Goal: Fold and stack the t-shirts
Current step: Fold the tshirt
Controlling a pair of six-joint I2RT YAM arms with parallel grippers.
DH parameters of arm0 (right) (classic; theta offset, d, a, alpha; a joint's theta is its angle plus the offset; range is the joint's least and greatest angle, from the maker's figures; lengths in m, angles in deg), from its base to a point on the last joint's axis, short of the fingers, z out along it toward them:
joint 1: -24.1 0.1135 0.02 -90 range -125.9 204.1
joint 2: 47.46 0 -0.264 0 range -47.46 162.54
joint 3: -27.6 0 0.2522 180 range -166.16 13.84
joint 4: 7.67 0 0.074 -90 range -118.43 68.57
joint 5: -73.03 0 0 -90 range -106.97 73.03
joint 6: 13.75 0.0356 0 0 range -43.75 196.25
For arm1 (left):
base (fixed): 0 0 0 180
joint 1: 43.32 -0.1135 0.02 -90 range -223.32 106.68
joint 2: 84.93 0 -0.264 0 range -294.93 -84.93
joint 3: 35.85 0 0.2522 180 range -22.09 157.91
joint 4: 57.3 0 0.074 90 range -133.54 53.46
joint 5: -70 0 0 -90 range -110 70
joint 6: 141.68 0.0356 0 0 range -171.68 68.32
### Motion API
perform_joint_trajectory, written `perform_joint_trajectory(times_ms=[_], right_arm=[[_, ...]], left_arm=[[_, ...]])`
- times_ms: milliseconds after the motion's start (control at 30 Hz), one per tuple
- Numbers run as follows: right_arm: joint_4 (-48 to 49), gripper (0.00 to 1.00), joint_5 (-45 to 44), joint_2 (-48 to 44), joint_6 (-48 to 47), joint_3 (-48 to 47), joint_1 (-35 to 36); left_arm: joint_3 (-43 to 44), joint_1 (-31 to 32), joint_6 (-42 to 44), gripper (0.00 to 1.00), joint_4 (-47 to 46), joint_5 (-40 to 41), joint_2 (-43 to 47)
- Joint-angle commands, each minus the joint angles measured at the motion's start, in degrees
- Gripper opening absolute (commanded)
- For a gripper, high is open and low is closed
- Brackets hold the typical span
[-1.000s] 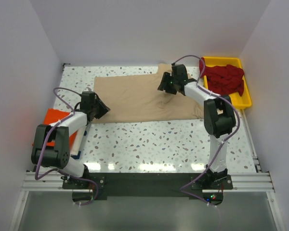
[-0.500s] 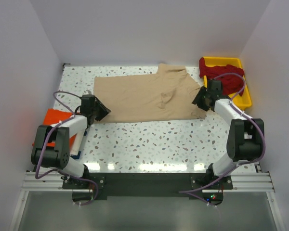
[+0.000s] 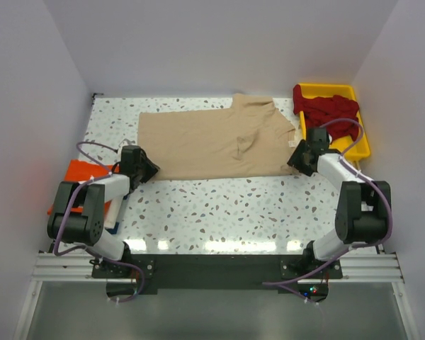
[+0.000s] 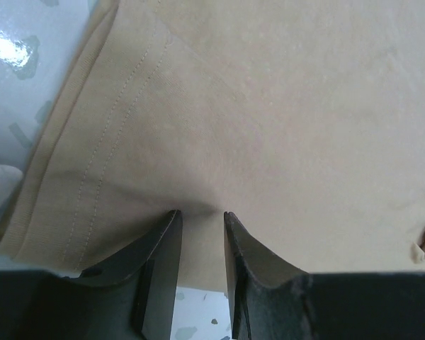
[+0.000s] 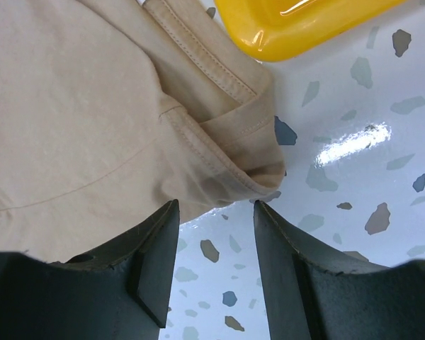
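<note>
A beige t-shirt (image 3: pixel 212 142) lies spread flat across the far half of the table. My left gripper (image 3: pixel 147 170) sits low at its near left corner. In the left wrist view the beige t-shirt (image 4: pixel 269 106) fills the frame, and the left gripper (image 4: pixel 200 212) stands narrowly open with the shirt's near edge between its fingers. My right gripper (image 3: pixel 296 157) is at the near right corner. In the right wrist view the right gripper (image 5: pixel 214 204) is open and empty, just short of the folded sleeve hem (image 5: pixel 255 166). Dark red t-shirts (image 3: pixel 329 112) lie heaped in the tray. An orange t-shirt (image 3: pixel 81 173) lies at the left, under my left arm.
A yellow plastic tray (image 3: pixel 362 147) stands at the far right and also shows in the right wrist view (image 5: pixel 297 21), close to the sleeve. A white and blue cloth (image 3: pixel 113 211) shows beside the orange shirt. White walls enclose the speckled table (image 3: pixel 219 212) on three sides.
My right arm has swung from over the shirt's middle to its near right corner. My left gripper has shifted slightly nearer along the left corner.
</note>
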Motion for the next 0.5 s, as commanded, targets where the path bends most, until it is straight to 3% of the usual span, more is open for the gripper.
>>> perform_joint_trajectory(times_ms=[0, 300, 467], right_arm=[[0.9, 0.49, -2.3, 1.7, 0.3, 0.1, -0.1], [0.9, 0.48, -5.3, 6.5, 0.2, -0.6, -2.3], [0.8, 0.28, -5.2, 8.0, -0.1, -1.3, -2.4]], left_arm=[[-1.2, -0.1, -0.7, 0.35, -1.9, 2.9, -1.5], [-1.6, -0.1, -0.2, 0.35, -0.3, 4.5, -1.0], [-1.6, -0.1, -0.2, 0.35, 0.9, 5.6, -0.6]])
